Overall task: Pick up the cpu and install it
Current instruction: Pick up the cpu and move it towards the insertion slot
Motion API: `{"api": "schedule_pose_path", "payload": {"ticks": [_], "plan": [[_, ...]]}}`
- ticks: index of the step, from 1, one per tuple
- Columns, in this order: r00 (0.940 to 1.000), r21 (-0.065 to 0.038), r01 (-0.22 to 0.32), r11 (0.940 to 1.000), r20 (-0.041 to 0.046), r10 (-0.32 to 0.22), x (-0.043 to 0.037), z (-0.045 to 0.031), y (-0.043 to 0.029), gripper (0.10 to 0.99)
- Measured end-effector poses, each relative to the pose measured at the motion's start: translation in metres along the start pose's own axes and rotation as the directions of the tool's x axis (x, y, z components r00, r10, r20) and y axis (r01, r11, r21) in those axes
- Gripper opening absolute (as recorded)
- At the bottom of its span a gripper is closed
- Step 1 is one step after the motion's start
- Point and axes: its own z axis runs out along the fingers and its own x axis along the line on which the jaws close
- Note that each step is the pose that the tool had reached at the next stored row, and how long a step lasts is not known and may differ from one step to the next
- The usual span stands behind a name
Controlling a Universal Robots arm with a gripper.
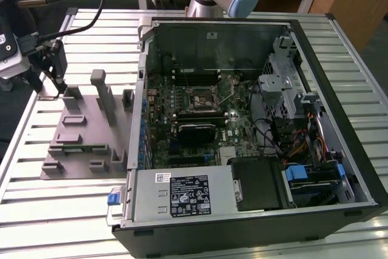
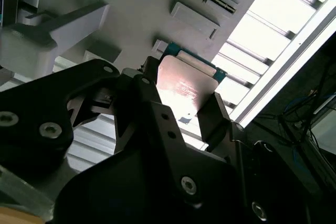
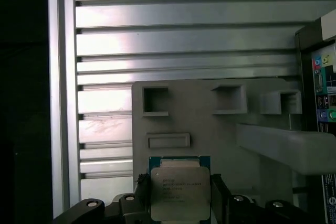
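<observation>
The cpu (image 3: 180,195), a small square chip with a shiny metal top on a green board, is held above the corner of the grey slotted tray (image 3: 210,129). My gripper (image 3: 179,179) stands over it, its two black fingers pressed against opposite sides of the chip. The second wrist view has the cpu (image 2: 184,85) between the same fingers (image 2: 216,109), with my gripper (image 2: 184,83) shut on it. In the exterior view my gripper (image 1: 60,91) is at the tray's (image 1: 85,144) far corner on the exterior view's left. The dark socket (image 1: 199,99) sits on the motherboard inside the open case (image 1: 339,89).
The tray carries upright grey posts (image 1: 100,89) and several small pockets. The open computer case fills the exterior view's right, with a power supply (image 1: 182,192) in front and a drive cage (image 1: 282,89) at the side. The slatted metal table (image 1: 60,210) lies beneath.
</observation>
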Motion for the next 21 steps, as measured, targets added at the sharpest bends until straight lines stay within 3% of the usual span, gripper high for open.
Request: {"api": "schedule_pose_path", "payload": {"ticks": [8, 21], "plan": [[1.0000, -0.001, 0.000, 1.0000, 0.0060, 0.000, -0.0010, -0.0217, 0.0014, 0.545], [0.9999, -0.002, 0.001, 1.0000, 0.0164, -0.001, -0.0023, -0.0509, 0.0033, 0.545]]}}
